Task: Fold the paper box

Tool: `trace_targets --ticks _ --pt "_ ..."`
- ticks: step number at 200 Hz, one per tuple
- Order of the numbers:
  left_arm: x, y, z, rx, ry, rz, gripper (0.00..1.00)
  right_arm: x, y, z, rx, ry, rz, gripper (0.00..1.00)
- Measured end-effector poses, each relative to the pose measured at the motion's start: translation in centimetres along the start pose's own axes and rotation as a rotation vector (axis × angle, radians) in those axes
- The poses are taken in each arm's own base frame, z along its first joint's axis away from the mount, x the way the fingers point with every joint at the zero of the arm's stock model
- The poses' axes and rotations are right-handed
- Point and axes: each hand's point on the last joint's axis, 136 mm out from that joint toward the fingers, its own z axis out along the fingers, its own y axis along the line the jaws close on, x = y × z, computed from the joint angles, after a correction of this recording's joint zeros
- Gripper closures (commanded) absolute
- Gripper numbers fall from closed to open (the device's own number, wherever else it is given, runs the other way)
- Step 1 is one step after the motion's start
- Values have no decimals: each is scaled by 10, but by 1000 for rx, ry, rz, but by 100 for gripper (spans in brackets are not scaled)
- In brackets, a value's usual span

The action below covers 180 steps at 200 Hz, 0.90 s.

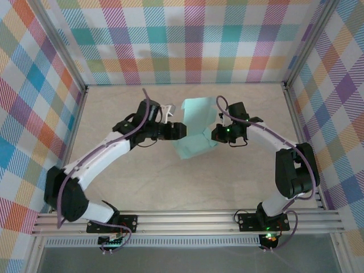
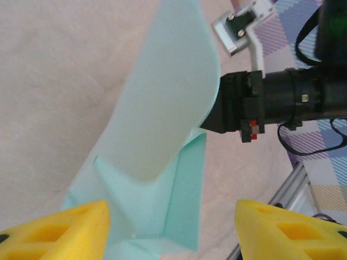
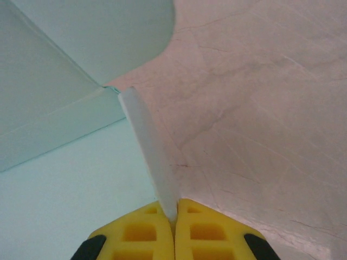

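Plaid-patterned walls close in the pale stone-look table on its left, far and right sides, and an aluminium rail runs along the table's near edge. From that rail the left arm and the right arm arch inward over the table and meet over its middle. There the right gripper holds the paper box above the table, a little toward the far side. It is a mint-green card sheet, only partly formed. Its lower panels hang above the table top, with creased walls half raised. One broad panel with a rounded end stands up and curls over, as the left wrist view shows. The left gripper hangs over the table just left of centre. Its yellow pads are spread wide, and the lower part of the box is beyond them, ungrasped. The right gripper is just right of the table's centre. Its yellow fingers are pinched together on a thin upright flap at the side of the box, with bare table top beyond it.
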Motion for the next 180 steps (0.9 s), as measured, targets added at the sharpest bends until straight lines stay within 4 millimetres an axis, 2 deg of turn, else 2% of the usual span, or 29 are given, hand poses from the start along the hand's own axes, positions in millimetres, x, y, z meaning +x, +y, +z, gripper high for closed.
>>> trace_targets --ticks 10,27,41,64,87,109,131,142,165,180 --pt "-2 3 -16 -41 -48 6 32 -6 1 -1 1 -26 14 100" --pt "-5 15 -48 -109 -153 -19 22 -12 3 -3 -7 -53 30 100" --pt "0 35 -64 -159 -217 -85 16 -17 4 -5 -13 -73 45 100" --pt "19 72 -63 -228 -242 -227 0 -23 9 -9 -31 -104 59 100" --pt "42 100 -47 -243 -224 -357 0 -28 14 -14 -45 -128 62 100" --pt "45 100 -37 -167 -239 -431 0 -31 16 -16 -55 -142 64 100" --pt "24 84 -35 -48 -289 -458 1 -29 16 -14 -63 -142 65 100" --pt "14 74 -32 13 -304 -461 7 -27 15 -13 -66 -134 68 100" --pt "3 63 -24 95 -304 -478 29 -23 14 -11 -70 -122 71 100" --pt "-4 57 -17 137 -295 -486 32 -22 16 -11 -77 -119 71 100"
